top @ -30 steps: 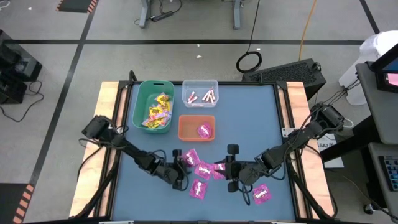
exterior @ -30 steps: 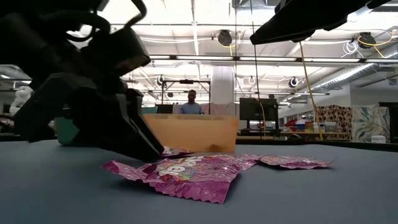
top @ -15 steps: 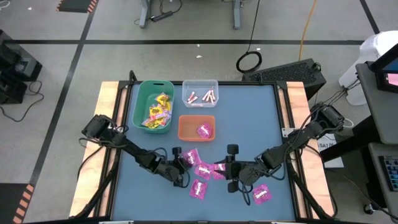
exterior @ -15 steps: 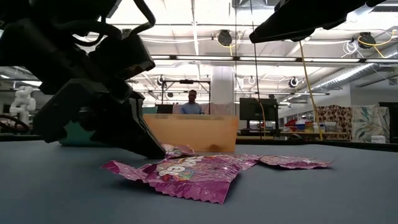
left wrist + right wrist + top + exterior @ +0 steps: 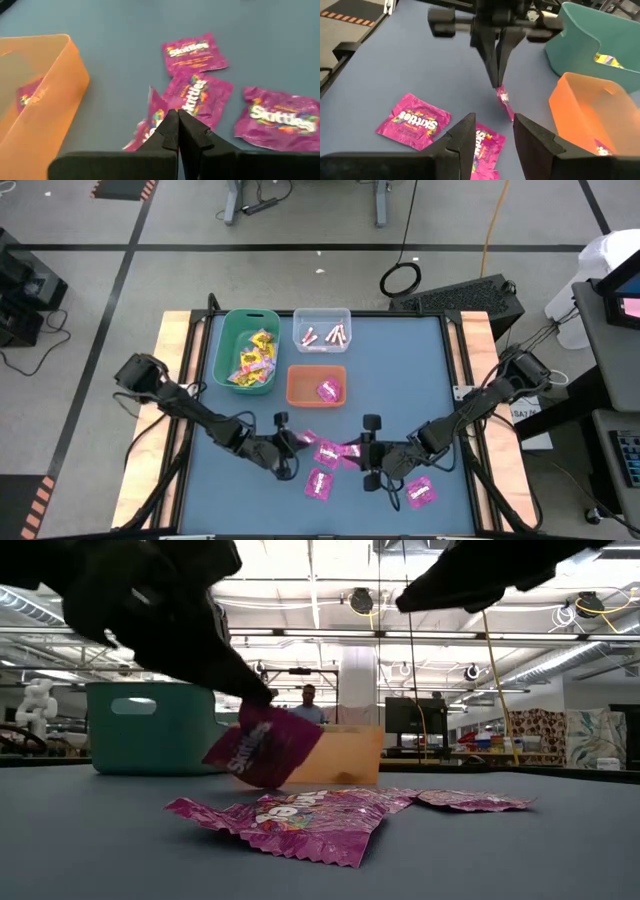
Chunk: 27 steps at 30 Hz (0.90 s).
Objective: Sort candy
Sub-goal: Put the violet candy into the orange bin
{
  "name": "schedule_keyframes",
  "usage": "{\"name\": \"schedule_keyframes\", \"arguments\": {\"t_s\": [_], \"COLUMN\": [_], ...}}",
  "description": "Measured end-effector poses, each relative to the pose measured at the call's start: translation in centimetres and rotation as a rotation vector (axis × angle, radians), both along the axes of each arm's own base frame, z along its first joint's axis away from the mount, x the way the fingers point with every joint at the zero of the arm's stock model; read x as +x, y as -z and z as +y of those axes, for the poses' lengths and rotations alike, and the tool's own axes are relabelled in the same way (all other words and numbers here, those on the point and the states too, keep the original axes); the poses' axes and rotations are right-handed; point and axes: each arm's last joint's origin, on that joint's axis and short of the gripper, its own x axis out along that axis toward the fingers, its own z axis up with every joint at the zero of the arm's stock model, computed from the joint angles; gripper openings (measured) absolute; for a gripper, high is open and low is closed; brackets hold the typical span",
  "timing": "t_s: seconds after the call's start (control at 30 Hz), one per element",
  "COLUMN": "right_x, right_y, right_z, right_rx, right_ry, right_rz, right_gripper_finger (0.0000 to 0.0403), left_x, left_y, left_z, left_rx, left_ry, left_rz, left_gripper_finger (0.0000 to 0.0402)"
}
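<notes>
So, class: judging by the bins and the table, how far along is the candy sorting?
Done: yellow packets in the green bin, pale sticks in the clear bin, one magenta packet in the orange bin.
In hand: the left claw, shut, holds a lifted magenta packet.
Left: four loose magenta packets on the table; the right claw waits beside them, open.
</notes>
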Motion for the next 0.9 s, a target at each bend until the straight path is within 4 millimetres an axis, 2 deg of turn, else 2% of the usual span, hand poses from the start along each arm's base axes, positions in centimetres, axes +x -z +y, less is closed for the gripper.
{"name": "schedule_keyframes", "arguments": {"t_s": [0.23, 0.37, 0.63, 0.8, 0.9], "right_x": [1.2, 2.2, 5.0, 6.2, 6.6], "right_y": [2.6, 3.8, 6.7, 7.7, 7.9], "right_z": [0.7, 0.6, -0.7, -1.8, -2.3], "right_rx": [-0.014, -0.014, 0.05, 0.117, 0.171], "right_ry": [0.003, 0.092, 0.159, 0.126, 0.04], "right_rz": [0.004, -0.053, -0.151, -0.177, -0.158], "right_gripper_finger": [0.0123, 0.0123, 0.014, 0.0152, 0.0154], "left_x": [-0.4, -0.6, -0.7, -0.7, -0.8], "left_y": [-2.2, -3.1, -2.9, -2.9, -2.8], "left_z": [0.2, 0.3, 0.2, 0.1, 0.1], "left_rx": [-0.03, -0.034, -0.044, -0.054, -0.052], "left_ry": [0.004, 0.02, 0.056, 0.072, 0.073], "left_rz": [-0.06, -0.08, -0.051, -0.048, -0.041], "left_gripper_finger": [0.0002, 0.0002, 0.0002, 0.0002, 0.0002]}}
